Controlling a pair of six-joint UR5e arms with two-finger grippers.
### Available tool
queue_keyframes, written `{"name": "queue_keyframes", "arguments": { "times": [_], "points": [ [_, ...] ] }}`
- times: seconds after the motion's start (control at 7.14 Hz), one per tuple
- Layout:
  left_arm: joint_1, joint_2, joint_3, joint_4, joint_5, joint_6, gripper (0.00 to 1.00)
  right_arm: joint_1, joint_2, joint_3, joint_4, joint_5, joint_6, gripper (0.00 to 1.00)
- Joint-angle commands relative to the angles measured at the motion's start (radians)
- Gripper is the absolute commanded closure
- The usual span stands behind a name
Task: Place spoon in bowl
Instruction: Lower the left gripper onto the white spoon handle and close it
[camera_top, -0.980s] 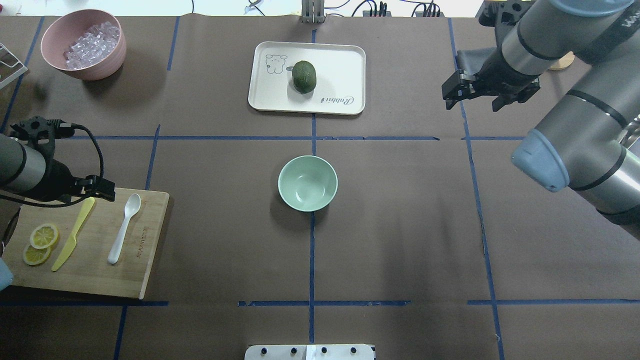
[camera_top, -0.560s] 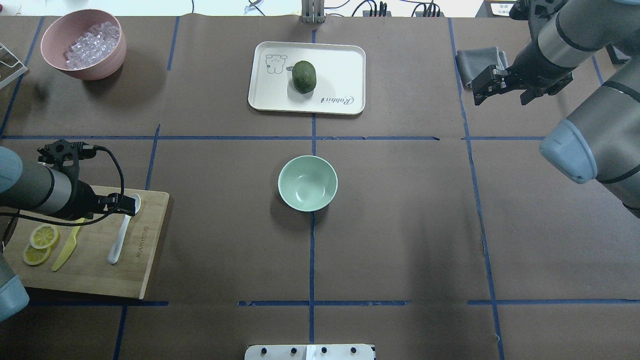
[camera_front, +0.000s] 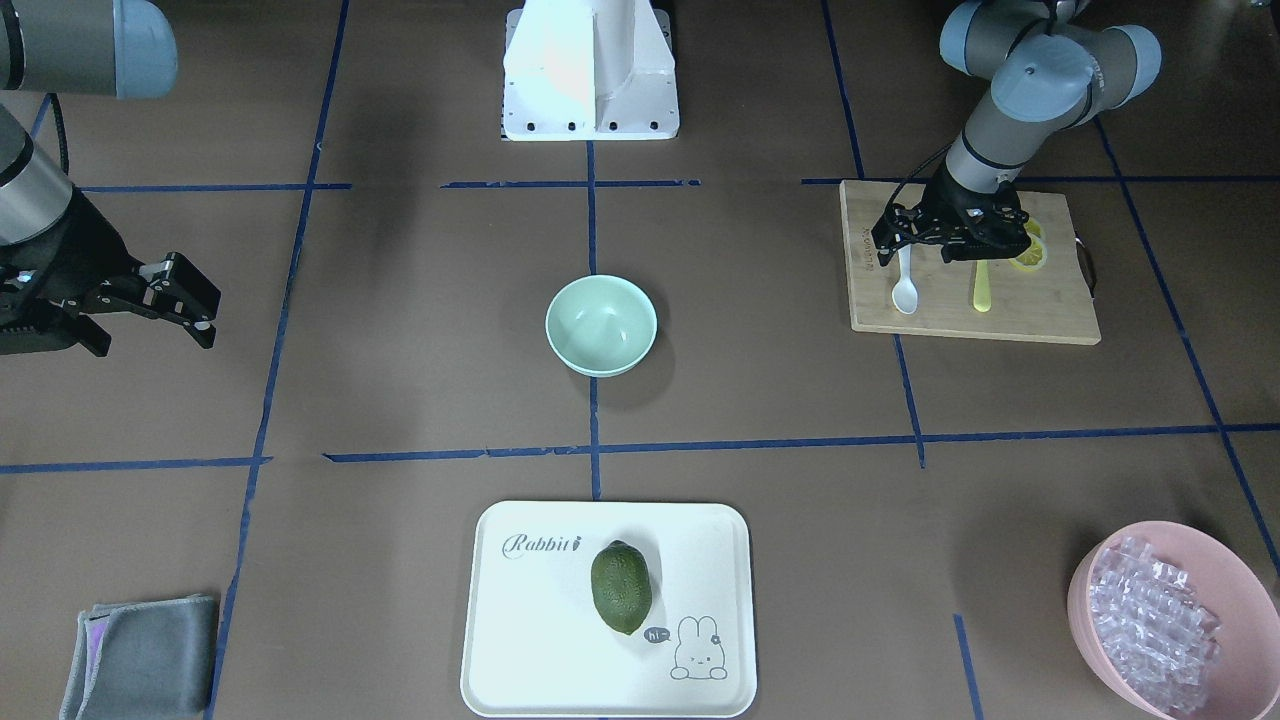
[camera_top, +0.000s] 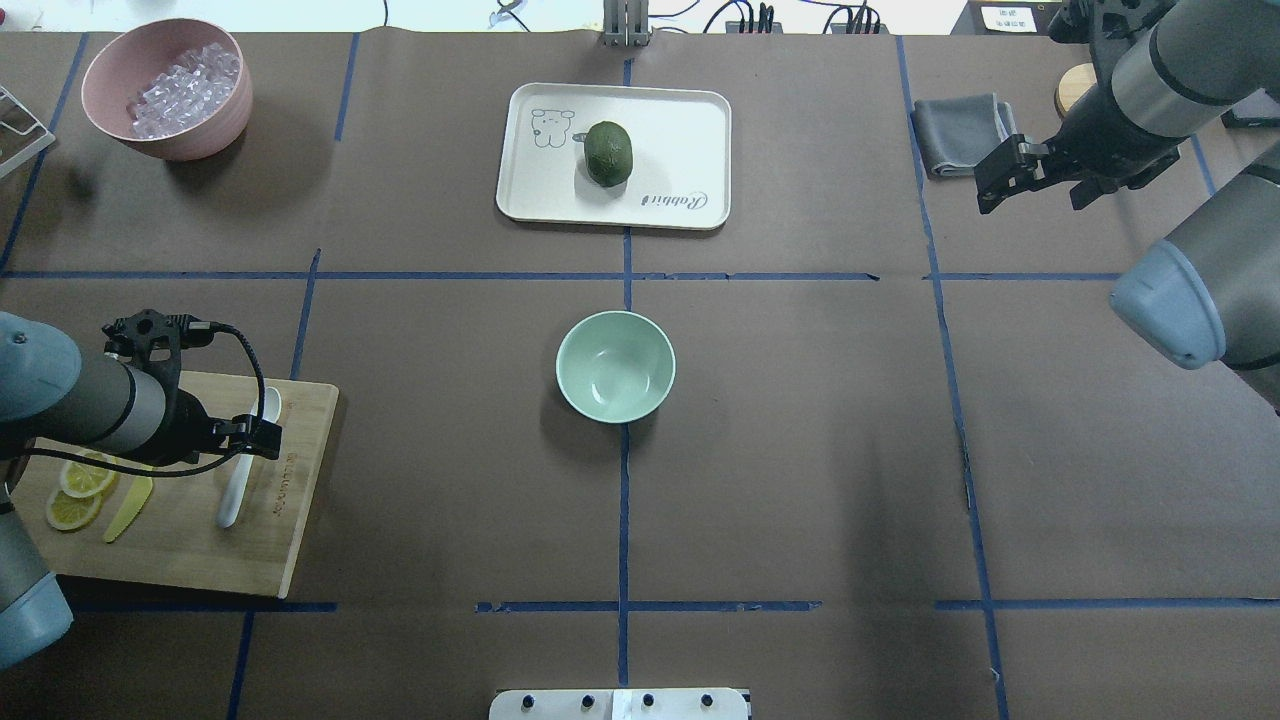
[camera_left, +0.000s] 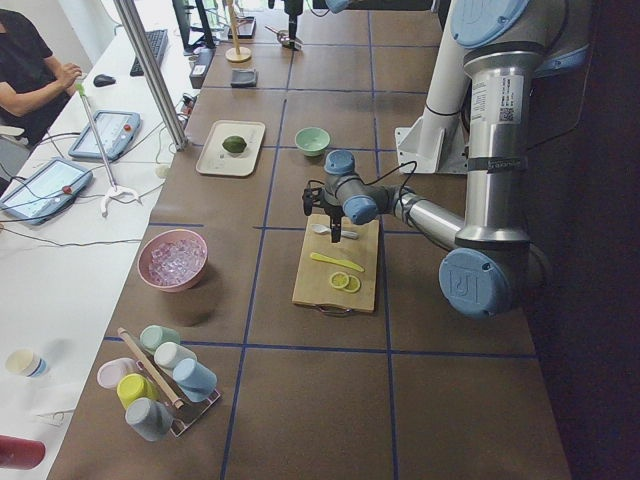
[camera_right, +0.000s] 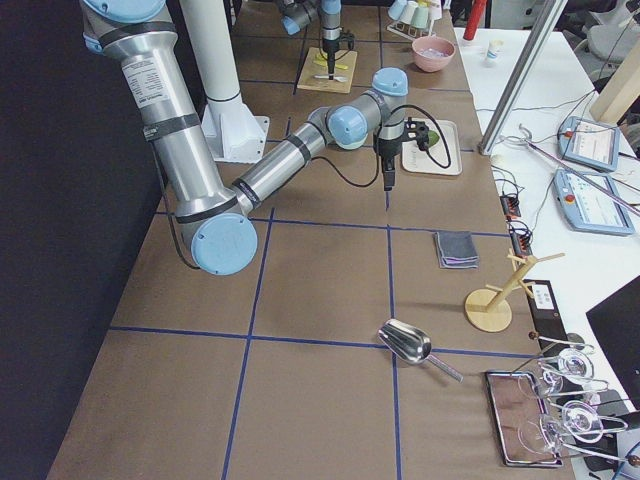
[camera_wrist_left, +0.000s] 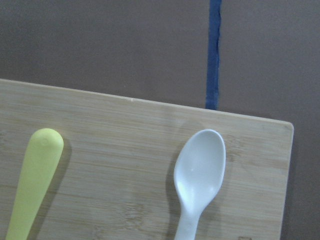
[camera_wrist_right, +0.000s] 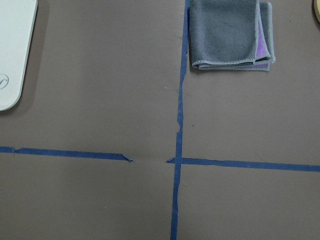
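Observation:
The white spoon (camera_top: 231, 497) lies on the wooden cutting board (camera_top: 270, 540), scoop towards the far side; it also shows in the front view (camera_front: 905, 291) and the left wrist view (camera_wrist_left: 200, 170). The mint-green bowl (camera_top: 615, 366) stands empty at the table's middle (camera_front: 601, 325). My left gripper (camera_top: 200, 445) (camera_front: 940, 243) hovers open and empty over the board, above the spoon's handle and the knife. My right gripper (camera_top: 1032, 190) is open and empty at the far right, near the grey cloth (camera_front: 150, 322).
A yellow-green knife (camera_top: 126, 508) and lemon slices (camera_top: 75, 495) share the board. A pink bowl of clear pieces (camera_top: 165, 90) stands far left. A white tray (camera_top: 690, 130) holds a green fruit (camera_top: 608, 152). A folded grey cloth (camera_top: 955, 130) lies far right.
My left gripper has moved right and nearer, from beside the knife's handle to over the spoon's handle. My right arm has drawn back to the right, away from the tray.

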Motion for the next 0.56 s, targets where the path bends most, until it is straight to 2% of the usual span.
{"name": "queue_keyframes", "arguments": {
  "times": [0.0, 0.28, 0.42],
  "points": [
    [0.003, -0.007, 0.021, -0.001, 0.0, 0.002, 0.1, 0.002, -0.001, 0.0, 0.0, 0.0, -0.004, 0.0],
    [0.003, -0.007, 0.019, -0.001, -0.002, 0.0, 0.18, 0.003, -0.001, 0.0, 0.0, 0.0, -0.004, 0.0],
    [0.004, -0.007, 0.018, -0.001, -0.002, 0.002, 0.18, 0.003, -0.001, 0.0, 0.0, 0.0, -0.004, 0.0]
  ]
}}
